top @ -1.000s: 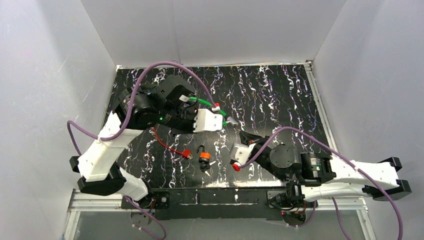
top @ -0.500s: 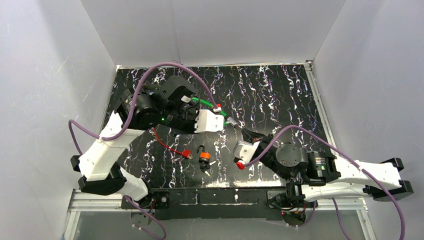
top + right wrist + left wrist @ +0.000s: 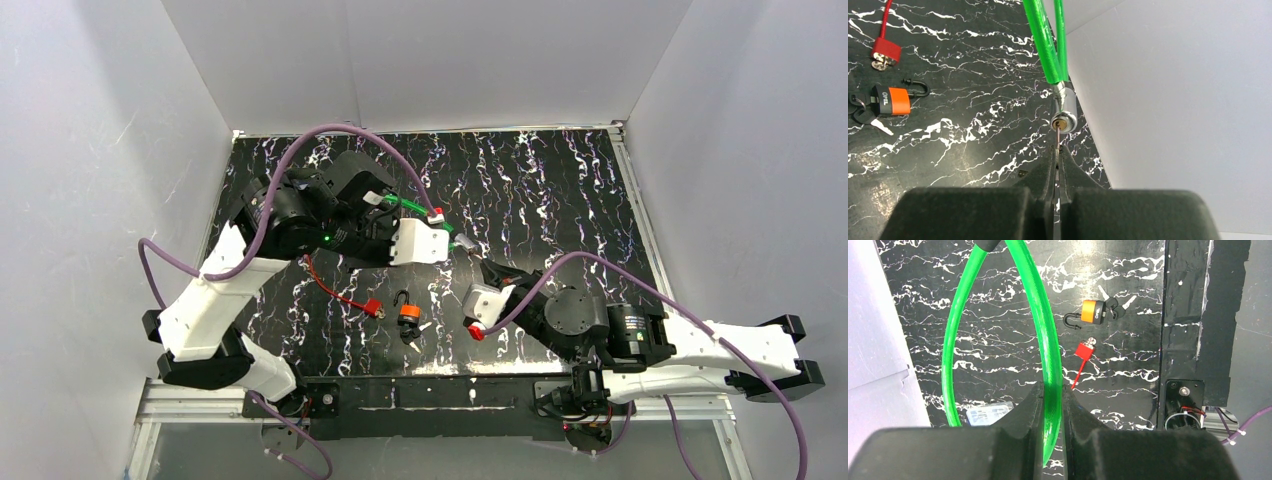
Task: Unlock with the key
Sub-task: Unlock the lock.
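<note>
Shifted back slightly toward 7 o'clock with right gripper [image 3: 1058,148], clenched on key [image 3: 1058,135], tip at keyhole of silver lock [image 3: 1064,113], at 12 o'clock. Grasping green cable [image 3: 1047,340] in left gripper [image 3: 1050,392]; orange padlock [image 3: 408,312] at 7 o'clock of lock.

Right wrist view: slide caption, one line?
Right tool pinches the key, tip at the keyhole of the silver lock cylinder on the green cable.
</note>
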Robot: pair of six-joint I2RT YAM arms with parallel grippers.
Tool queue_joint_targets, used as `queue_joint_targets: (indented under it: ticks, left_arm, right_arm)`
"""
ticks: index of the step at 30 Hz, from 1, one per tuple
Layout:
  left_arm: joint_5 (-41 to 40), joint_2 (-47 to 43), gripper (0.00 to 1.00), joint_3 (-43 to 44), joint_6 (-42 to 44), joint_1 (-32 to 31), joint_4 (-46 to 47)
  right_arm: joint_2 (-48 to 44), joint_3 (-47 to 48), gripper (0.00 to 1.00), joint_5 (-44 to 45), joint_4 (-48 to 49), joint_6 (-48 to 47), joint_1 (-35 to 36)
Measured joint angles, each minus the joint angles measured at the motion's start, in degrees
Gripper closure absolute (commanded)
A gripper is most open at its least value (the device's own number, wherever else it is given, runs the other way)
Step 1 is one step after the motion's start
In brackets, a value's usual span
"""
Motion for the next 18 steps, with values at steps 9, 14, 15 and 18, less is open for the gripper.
queue_joint_targets:
  ticks: [9, 14, 15, 18]
  left_arm:
    - [-0.17, 0.04, 1.0, 1.19, -0.04, -0.04, 0.0]
    - [-0.22, 0.11, 1.0, 1.19, -0.11, -0.26, 0.0]
    - [-0.24, 0.13, 1.0, 1.19, -0.11, -0.28, 0.0]
    - [-0.62, 0.13, 1.0, 1.19, -0.09, -0.33, 0.0]
  right_arm:
    - [-0.19, -0.51, 0.99, 0.04, -0.09, 0.34, 0.0]
    - [-0.19, -0.51, 0.99, 0.24, -0.19, 0.39, 0.0]
    - [-0.19, -0.51, 0.99, 0.24, -0.3, 0.37, 0.0]
    - [-0.19, -0.51, 0.99, 0.46, -0.44, 0.28, 0.0]
